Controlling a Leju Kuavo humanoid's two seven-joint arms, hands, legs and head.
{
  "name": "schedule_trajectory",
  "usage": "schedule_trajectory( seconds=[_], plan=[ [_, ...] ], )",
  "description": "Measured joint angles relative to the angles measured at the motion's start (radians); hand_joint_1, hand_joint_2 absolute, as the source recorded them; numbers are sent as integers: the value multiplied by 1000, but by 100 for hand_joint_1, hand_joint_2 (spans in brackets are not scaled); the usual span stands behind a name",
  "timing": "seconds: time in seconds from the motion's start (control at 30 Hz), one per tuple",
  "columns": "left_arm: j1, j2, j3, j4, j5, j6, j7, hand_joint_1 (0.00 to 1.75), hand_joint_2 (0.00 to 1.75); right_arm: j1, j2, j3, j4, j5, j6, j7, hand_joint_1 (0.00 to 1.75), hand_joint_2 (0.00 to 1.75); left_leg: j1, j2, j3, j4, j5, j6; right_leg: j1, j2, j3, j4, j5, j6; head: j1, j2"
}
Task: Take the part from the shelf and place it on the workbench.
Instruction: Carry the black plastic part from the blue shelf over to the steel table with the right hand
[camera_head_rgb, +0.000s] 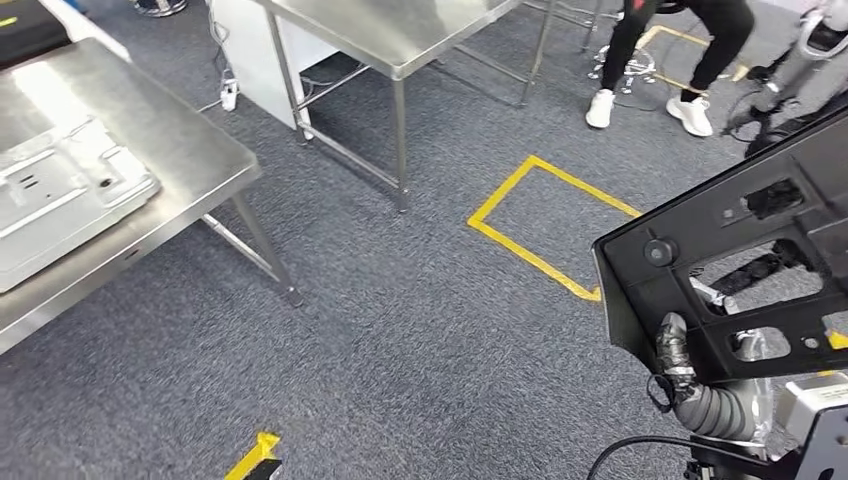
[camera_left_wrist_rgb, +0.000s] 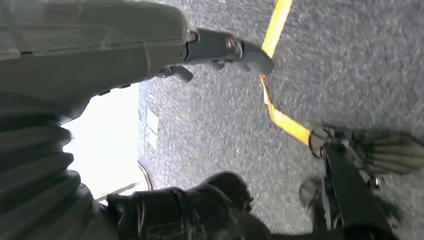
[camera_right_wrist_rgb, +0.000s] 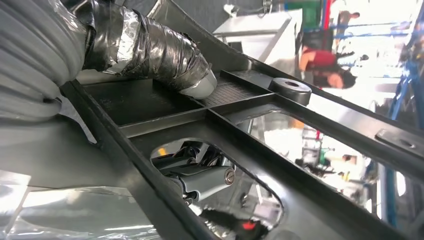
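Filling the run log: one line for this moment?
phase: carrying | right hand: grips black part | left hand: holds nothing | workbench: ahead-left, grey panel on it

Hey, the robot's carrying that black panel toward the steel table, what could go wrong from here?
The large black plastic panel with cut-outs is gripped near one edge by the right hand, so it may tilt or slip. The stainless steel workbench already carries a grey sheet-metal part, which the panel could land on. A person sits nearby, within range of a wide swing.
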Motion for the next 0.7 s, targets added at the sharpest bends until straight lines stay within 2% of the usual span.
schedule_trajectory(
  seconds=[0.03, 0.07, 0.1, 0.13, 0.17, 0.2, 0.27, 0.3, 0.33, 0.4, 0.43, 0.47, 0.53, 0.57, 0.6, 0.63, 0.67, 0.7],
  plan=[
    [-2, -5, 0, 0, 0, 0, 0, 0, 175, 1, 0, 0, 0, 0, 0, 0, 175, 175, 0, -13, -3, 0, 2, 3, -1, 27, -34, 73, -34, 2, 1, 0],
    [-4, -8, -1, 0, -1, 0, 0, 0, 175, 2, -1, -1, 1, 0, 0, 0, 175, 175, -1, -27, -5, 0, 4, 6, -2, 42, -68, 143, -60, 2, 1, 0],
    [-5, -10, -1, 0, -1, 0, 0, 0, 175, 3, -1, -1, 1, -1, 0, 0, 175, 175, -3, -41, -6, 0, 6, 8, -2, 49, -91, 185, -68, 0, 1, 0],
    [-4, -11, -1, 0, -2, 0, 0, 0, 175, 4, -1, 0, 1, -1, 0, 0, 175, 175, -4, -56, -7, 0, 7, 8, -2, 53, -97, 188, -56, -4, 1, 0],
    [-3, -12, -1, 0, -3, 0, 0, 0, 175, 4, -1, 0, 1, -2, 0, 0, 175, 175, -6, -71, -7, 0, 9, 8, -1, 60, -83, 151, -26, -10, 1, 0],
    [-2, -12, -2, 0, -4, -1, 0, 0, 175, 4, -1, -1, 1, -3, -1, 0, 175, 175, -6, -86, -6, 0, 11, 7, 0, 75, -54, 83, 14, -19, 1, 0],
    [-2, -12, -3, 0, -5, -3, 0, 0, 175, 2, -2, -1, 1, -3, -1, 0, 175, 175, -6, -112, -10, 1, 16, 1, 4, 118, 5, -54, 71, -36, 0, 0],
    [-3, -12, -4, 0, -5, -3, 0, 0, 175, 2, -2, -1, 0, -3, -1, 0, 175, 175, -4, -123, -13, 1, 18, -4, 6, 131, 21, -91, 82, -40, 0, 0],
    [-2, -12, -4, 0, -5, -4, 1, 0, 175, 1, -4, -1, 0, -4, -1, 0, 175, 175, -2, -133, -17, 0, 21, -10, 8, 133, 26, -106, 83, -41, 0, 0],
    [3, -12, -4, 0, -5, -4, 1, 0, 175, 0, -5, -1, 0, -4, -1, 1, 175, 175, 3, -147, -22, -3, 25, -23, 9, 109, 31, -119, 91, -43, 0, 0],
    [5, -12, -4, 0, -5, -3, 1, 0, 175, 0, -5, -1, 0, -4, -1, 0, 175, 175, 1, -131, -27, 6, 17, -28, 8, 97, 36, -131, 98, -46, -1, 0],
    [5, -12, -4, 0, -5, -3, 1, 0, 175, 0, -5, 0, 0, -4, -1, 0, 175, 175, -2, -106, -39, 30, -2, -32, 7, 84, 40, -143, 105, -50, -3, 0],
    [3, -8, -5, 0, -5, -4, 1, 0, 175, 1, -5, 0, 0, -4, -1, 0, 175, 175, -4, -42, -87, 137, -69, -40, 6, 58, 44, -155, 112, -55, -6, 0],
    [2, -4, -5, 0, -5, -4, 2, 0, 175, 2, -5, 0, 0, -4, -1, 0, 175, 175, -2, -28, -115, 202, -100, -44, 6, 43, 43, -155, 112, -57, -7, 0],
    [2, -1, -5, 0, -5, -5, 2, 0, 175, 3, -5, 1, 0, -4, -1, 0, 175, 175, 0, -20, -133, 249, -118, -49, 6, 29, 42, -154, 112, -56, -7, 0],
    [3, 2, -5, 0, -5, -4, 2, 0, 175, 4, -4, 1, 1, -5, -1, 0, 175, 175, 3, -16, -135, 264, -117, -53, 5, 15, 42, -153, 111, -55, -7, 0],
    [4, 3, -5, 0, -5, -4, 2, 0, 175, 4, -4, 2, 1, -5, -1, 0, 175, 175, 6, -11, -118, 243, -100, -56, 4, 2, 42, -151, 110, -53, -7, 0],
    [4, 4, -5, 0, -5, -4, 2, 0, 175, 4, -4, 2, 1, -5, -1, 1, 175, 175, 7, 0, -82, 186, -72, -59, 3, -10, 42, -147, 107, -50, -8, 0]
  ],
)
